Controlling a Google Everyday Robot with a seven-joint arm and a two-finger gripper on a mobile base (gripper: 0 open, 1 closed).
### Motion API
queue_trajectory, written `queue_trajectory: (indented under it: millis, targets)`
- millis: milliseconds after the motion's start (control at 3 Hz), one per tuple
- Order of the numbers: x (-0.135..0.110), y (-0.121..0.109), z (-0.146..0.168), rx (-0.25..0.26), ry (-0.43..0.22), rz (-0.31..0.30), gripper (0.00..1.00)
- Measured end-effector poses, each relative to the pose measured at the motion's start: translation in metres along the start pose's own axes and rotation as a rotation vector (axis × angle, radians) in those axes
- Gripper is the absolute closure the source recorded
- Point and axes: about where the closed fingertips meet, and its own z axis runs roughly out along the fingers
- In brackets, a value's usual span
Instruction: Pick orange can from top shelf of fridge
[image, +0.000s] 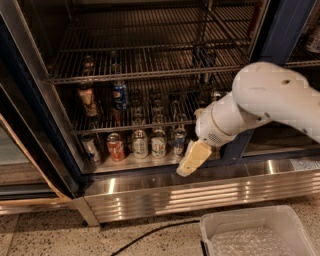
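Note:
The orange can stands upright at the left of the wire-grid top shelf inside the fridge, next to a blue cola can. My gripper hangs from the white arm in front of the fridge's lower edge. It is well to the right of the orange can and below it, level with the cans on the steel floor. It holds nothing that I can see.
A red-and-white can and several other cans stand on the fridge floor. More wire racks sit above. The louvred steel base panel, a white bin and a black cable lie below.

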Motion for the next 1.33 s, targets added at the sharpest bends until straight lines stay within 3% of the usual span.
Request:
queue_trajectory:
  millis: [1000,1333]
  targets:
    - [-0.038,-0.028,0.084,0.115,-0.302,0.102,0.00]
    - [-0.024,-0.035,0.102,0.107,-0.343,0.116,0.00]
